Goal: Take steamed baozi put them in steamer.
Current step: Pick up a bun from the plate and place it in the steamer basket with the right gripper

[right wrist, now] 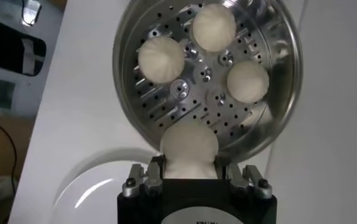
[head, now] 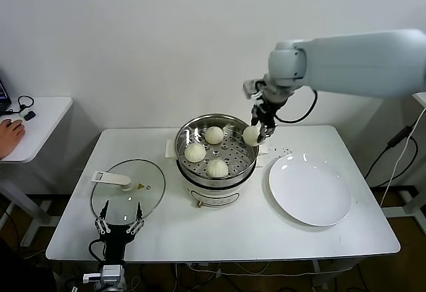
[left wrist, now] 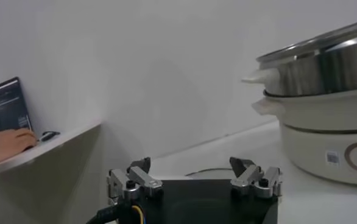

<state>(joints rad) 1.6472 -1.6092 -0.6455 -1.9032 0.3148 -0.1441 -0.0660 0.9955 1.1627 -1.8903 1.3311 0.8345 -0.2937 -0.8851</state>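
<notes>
While right claw [head: 259,134] grips bun [head: 251,135] at steamer's [head: 216,172] 3 o'clock rim, left claw [head: 118,224] waits wide at white table's [head: 219,232] 7 o'clock edge; plain white wall [head: 133,39] behind.

Counter [head: 333,239], white, rectangular, before me. Directly on it: steamer [head: 216,179], steel pot on a white base, at centre; glass lid [head: 150,195], lying flat with its white handle up, on my left; white round plate [head: 309,189], on my right, just beside the steamer.
</notes>
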